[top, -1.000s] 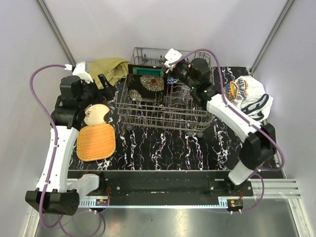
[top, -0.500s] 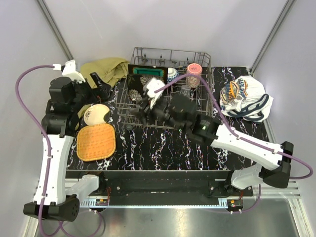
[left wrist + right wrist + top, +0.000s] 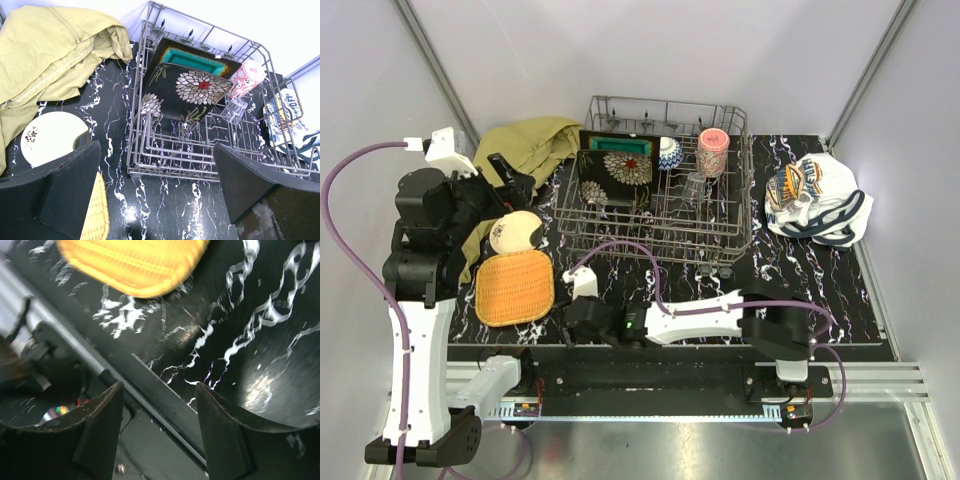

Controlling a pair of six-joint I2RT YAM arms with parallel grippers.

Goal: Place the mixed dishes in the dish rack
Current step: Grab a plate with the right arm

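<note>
Pulled the right arm [image 3: 695, 318] out of the dish rack [image 3: 660, 235], now low in front of it, jaws spread, nothing in them. Left the pink cup [image 3: 712, 152] upside down inside at the rack's far side, near the teal plate [image 3: 621, 146] and the dark floral plate [image 3: 617, 170], both on edge. Orange woven plate [image 3: 514, 287] and cream plate [image 3: 516, 232] flat on the bench [image 3: 800, 270] left of the rack. Left jaws gaping, empty.

Top: high behind me, facing down. Left wrist: raised, overlooking dish rack [image 3: 170, 172]. Right wrist: close above table [image 3: 250, 340]. All share orange plate [image 3: 135, 260].
</note>
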